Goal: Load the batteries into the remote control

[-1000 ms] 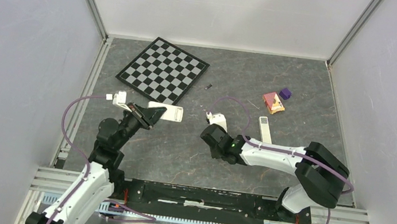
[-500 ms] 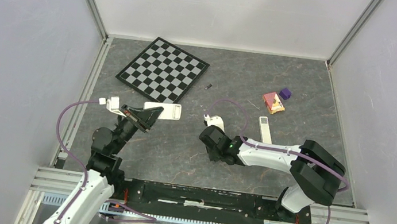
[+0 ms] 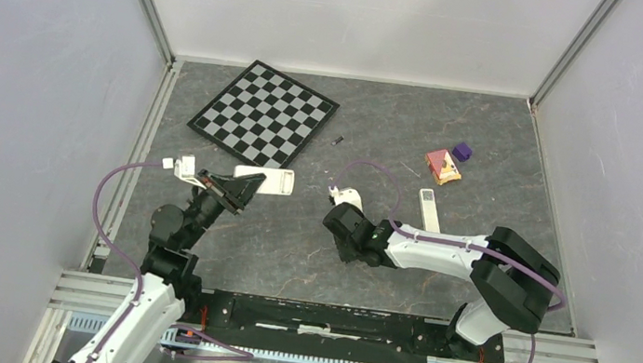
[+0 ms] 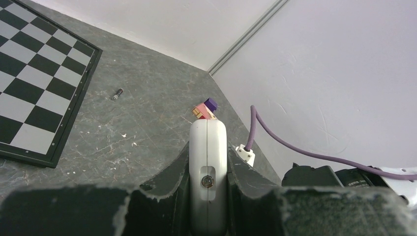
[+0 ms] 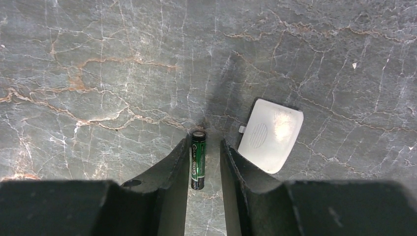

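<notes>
My left gripper (image 4: 208, 162) is shut on the white remote control (image 4: 208, 135), gripping it edge-on by its two flat sides. In the top view the remote (image 3: 269, 180) sticks out to the right of that gripper (image 3: 237, 187), above the table. My right gripper (image 5: 205, 147) points down at the table with its jaws open. A green and black battery (image 5: 197, 160) lies between them, close to the left finger with a gap on the right. A second battery (image 3: 338, 140) lies farther back near the chessboard, and the left wrist view shows this same battery (image 4: 117, 94).
A white battery cover (image 5: 270, 135) lies just right of my right fingers. A chessboard (image 3: 264, 114) covers the back left. A second white remote (image 3: 428, 210), a thin stick (image 3: 410, 169), a red and yellow packet and a purple cube (image 3: 461, 151) sit at the right.
The left arm has barely moved, still holding the remote. The right wrist has shifted slightly left and lower.
</notes>
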### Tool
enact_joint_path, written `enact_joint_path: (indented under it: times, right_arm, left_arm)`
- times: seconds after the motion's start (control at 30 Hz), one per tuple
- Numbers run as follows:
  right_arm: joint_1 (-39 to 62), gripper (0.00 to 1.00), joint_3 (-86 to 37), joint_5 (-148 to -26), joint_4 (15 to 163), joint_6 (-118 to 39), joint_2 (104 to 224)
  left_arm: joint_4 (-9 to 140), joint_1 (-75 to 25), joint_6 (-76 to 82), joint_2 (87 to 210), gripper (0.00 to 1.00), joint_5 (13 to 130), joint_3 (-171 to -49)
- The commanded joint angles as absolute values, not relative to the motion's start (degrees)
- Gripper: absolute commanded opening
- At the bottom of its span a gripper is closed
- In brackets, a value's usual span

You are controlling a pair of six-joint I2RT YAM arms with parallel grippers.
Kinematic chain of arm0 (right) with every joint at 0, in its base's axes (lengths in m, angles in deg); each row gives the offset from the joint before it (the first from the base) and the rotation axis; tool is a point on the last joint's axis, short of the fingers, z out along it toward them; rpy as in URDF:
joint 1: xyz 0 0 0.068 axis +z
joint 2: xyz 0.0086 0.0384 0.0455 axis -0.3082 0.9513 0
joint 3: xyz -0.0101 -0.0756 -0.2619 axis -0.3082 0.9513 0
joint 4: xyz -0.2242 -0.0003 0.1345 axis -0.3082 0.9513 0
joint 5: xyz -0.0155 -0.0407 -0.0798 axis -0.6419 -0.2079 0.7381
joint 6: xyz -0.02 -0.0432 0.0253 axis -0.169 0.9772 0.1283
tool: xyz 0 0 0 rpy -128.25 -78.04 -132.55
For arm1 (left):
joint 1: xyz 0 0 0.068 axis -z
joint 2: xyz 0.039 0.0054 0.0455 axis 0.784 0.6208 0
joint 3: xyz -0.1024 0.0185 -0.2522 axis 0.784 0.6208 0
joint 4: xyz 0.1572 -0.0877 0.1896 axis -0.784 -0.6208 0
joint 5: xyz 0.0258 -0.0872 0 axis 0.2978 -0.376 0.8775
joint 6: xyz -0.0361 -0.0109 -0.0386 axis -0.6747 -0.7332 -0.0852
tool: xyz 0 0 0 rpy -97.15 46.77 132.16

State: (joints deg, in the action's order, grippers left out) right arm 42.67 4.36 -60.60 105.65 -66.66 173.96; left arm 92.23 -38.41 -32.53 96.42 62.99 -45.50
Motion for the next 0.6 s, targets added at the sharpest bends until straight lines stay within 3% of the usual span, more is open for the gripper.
enact_joint_path:
  times: [0.0,0.2,0.33,0.57]
  right_arm:
    - [42.87,0.31,4.66,-61.08,110.90,-65.50,173.91]
    - [43.45,0.22,4.03,-62.25,112.56,-65.12,174.23]
    - [43.45,0.00,4.76,-62.43,112.34,-66.21,174.13]
    - [41.67,0.00,3.46,-66.66,110.09,-70.45,170.90]
  left_arm:
    - [93.37,-38.71,-32.64,97.13,0.02,62.88,-47.67]
    - [86.86,-38.71,-32.61,98.27,0.02,64.10,-49.50]
    - [81.67,-38.71,-33.11,99.81,0.02,63.98,-51.04]
    - [78.23,-38.62,-37.40,105.12,0.02,60.21,-51.06]
